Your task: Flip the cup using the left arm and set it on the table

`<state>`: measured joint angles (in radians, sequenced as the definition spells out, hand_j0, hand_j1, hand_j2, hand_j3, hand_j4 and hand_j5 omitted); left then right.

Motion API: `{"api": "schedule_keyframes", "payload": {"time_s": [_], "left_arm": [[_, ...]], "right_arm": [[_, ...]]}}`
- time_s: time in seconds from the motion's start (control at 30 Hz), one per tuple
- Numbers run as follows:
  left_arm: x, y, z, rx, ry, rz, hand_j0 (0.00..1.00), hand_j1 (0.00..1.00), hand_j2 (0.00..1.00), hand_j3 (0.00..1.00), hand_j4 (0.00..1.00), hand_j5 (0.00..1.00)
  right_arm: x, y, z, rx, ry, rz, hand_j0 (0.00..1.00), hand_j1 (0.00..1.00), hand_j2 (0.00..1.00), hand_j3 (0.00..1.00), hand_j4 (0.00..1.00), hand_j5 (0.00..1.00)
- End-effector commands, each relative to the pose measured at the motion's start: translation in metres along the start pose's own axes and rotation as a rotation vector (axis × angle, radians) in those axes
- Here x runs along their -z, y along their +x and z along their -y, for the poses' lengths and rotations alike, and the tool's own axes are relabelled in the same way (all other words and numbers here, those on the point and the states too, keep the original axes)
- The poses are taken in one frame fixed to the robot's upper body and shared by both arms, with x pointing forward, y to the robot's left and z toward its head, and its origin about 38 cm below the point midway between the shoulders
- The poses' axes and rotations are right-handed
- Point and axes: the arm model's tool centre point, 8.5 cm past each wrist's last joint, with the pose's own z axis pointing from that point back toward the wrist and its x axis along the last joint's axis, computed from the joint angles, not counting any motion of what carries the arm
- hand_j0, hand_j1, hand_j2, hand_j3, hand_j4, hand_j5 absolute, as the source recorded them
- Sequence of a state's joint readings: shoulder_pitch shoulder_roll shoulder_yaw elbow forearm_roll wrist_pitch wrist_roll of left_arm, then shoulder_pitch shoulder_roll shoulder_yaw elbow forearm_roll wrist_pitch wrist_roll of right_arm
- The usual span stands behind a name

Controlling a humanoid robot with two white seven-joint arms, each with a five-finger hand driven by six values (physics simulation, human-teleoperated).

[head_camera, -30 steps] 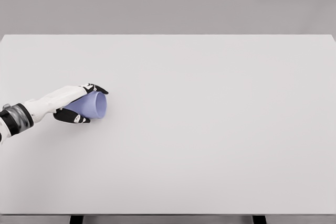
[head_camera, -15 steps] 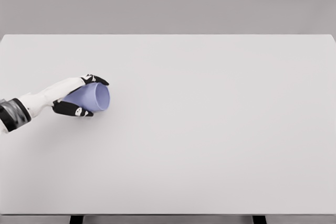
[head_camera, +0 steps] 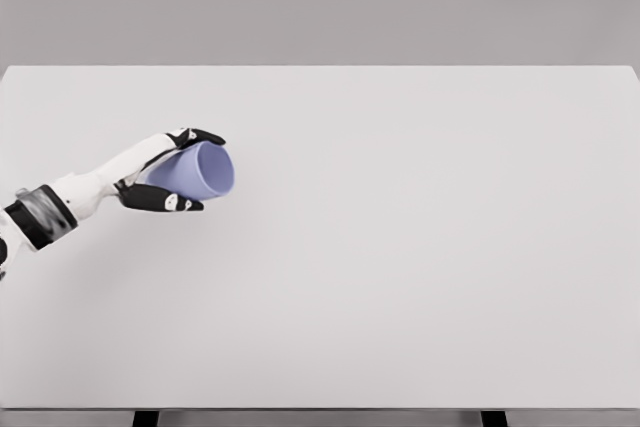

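One lilac cup (head_camera: 197, 171) on its side, clasped in left hand (head_camera: 165, 175), clear of worktop (head_camera: 420, 247) near left edge, mouth facing right. Mid-flip, apparently. Next: rotate wrist until mouth faces up, lower, release.

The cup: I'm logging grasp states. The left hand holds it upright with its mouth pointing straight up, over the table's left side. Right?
Not quite. The head view shows the left hand gripping the cup on its side, its mouth facing right, not straight up. It is over the left side of the table.
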<state>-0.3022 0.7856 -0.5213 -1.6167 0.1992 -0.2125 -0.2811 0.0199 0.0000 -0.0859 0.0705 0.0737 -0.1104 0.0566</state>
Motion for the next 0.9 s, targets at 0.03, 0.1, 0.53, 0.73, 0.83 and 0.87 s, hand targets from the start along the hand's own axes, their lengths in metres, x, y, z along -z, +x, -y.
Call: {"api": "schedule_keyframes", "payload": {"time_s": [0.03, 0.1, 0.53, 0.73, 0.83, 0.87], "left_arm": [[0.011, 0.007, 0.005, -0.063, 0.032, 0.047, 0.78, 0.78, 0.78, 0.78, 0.78, 0.78], [0.011, 0.006, 0.005, -0.089, 0.042, 0.054, 0.78, 0.78, 0.78, 0.78, 0.78, 0.78], [0.016, 0.005, 0.016, -0.252, 0.147, 0.109, 0.80, 0.80, 0.80, 0.80, 0.80, 0.80], [0.015, 0.002, 0.022, -0.300, 0.158, 0.112, 0.80, 0.80, 0.80, 0.80, 0.80, 0.80], [0.018, 0.003, 0.026, -0.319, 0.165, 0.122, 0.80, 0.80, 0.80, 0.80, 0.80, 0.80], [0.017, 0.002, 0.028, -0.323, 0.166, 0.119, 0.80, 0.80, 0.80, 0.80, 0.80, 0.80]], "right_arm": [[0.000, 0.000, 0.000, 0.000, 0.000, 0.000, 1.00, 1.00, 1.00, 1.00, 1.00, 1.00], [0.000, 0.000, 0.000, 0.002, 0.000, 0.000, 1.00, 1.00, 1.00, 1.00, 1.00, 1.00], [0.000, 0.000, 0.000, 0.000, 0.000, 0.000, 1.00, 1.00, 1.00, 1.00, 1.00, 1.00], [0.000, 0.000, 0.000, 0.000, 0.000, 0.000, 1.00, 1.00, 1.00, 1.00, 1.00, 1.00], [0.000, 0.000, 0.000, 0.000, 0.000, 0.000, 1.00, 1.00, 1.00, 1.00, 1.00, 1.00], [0.000, 0.000, 0.000, 0.000, 0.000, 0.000, 1.00, 1.00, 1.00, 1.00, 1.00, 1.00]]}}
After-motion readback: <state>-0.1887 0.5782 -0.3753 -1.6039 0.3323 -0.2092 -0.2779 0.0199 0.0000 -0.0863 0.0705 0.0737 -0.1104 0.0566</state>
